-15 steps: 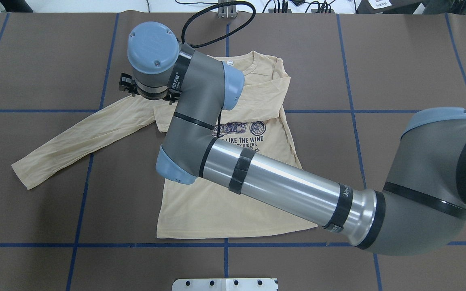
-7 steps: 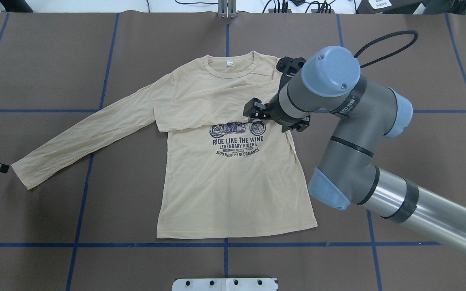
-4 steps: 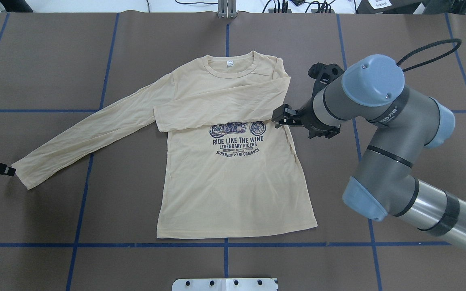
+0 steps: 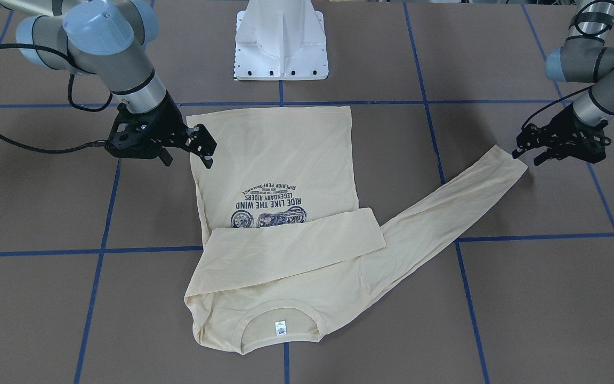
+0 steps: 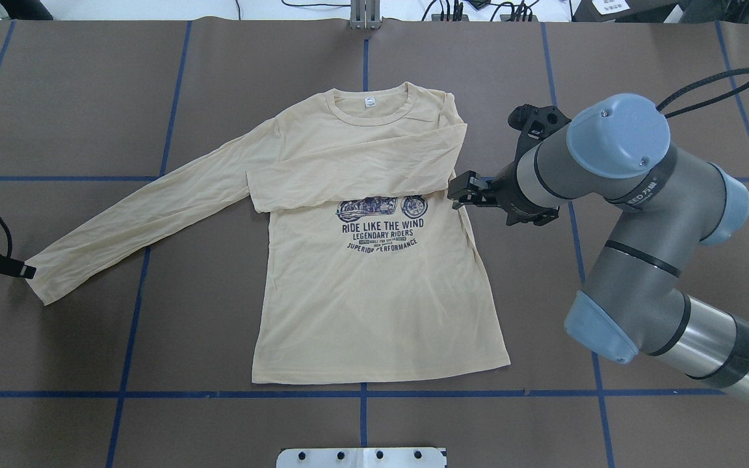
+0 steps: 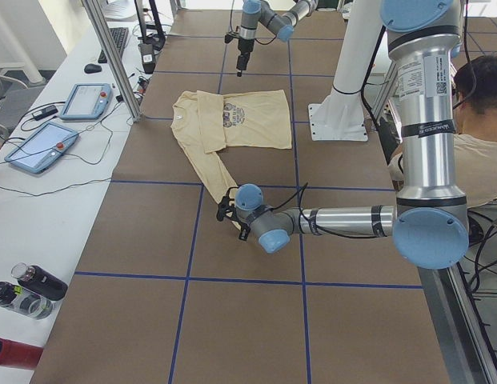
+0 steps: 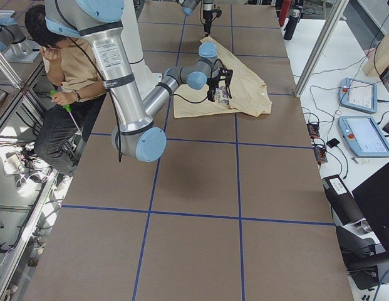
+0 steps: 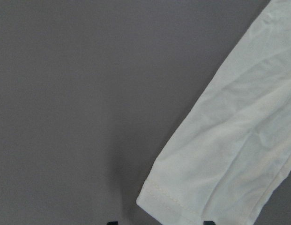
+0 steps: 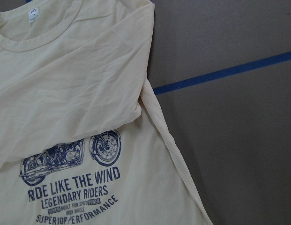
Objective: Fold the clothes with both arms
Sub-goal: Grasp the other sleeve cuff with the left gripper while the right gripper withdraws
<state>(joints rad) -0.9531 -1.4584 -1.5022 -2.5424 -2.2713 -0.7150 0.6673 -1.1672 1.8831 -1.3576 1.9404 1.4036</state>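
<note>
The cream-yellow long-sleeve T-shirt lies flat and print up on the brown table. One sleeve is folded across the chest above the print. The other sleeve stretches out sideways to its cuff. My left gripper is open and low at that cuff; only its tip shows at the overhead view's left edge. In the left wrist view the cuff lies between the two fingertips. My right gripper is open and empty, beside the shirt's side edge near the print. It also shows in the front view.
The white pedestal base stands at the robot's side of the table, just beyond the shirt's hem. Blue tape lines grid the table. A seated person is behind the robot. Teach pendants and bottles lie on a side bench.
My right arm swung from over the shirt's far shoulder back across the chest to the shirt's right side. My left gripper came in from the left edge to the sleeve cuff.
</note>
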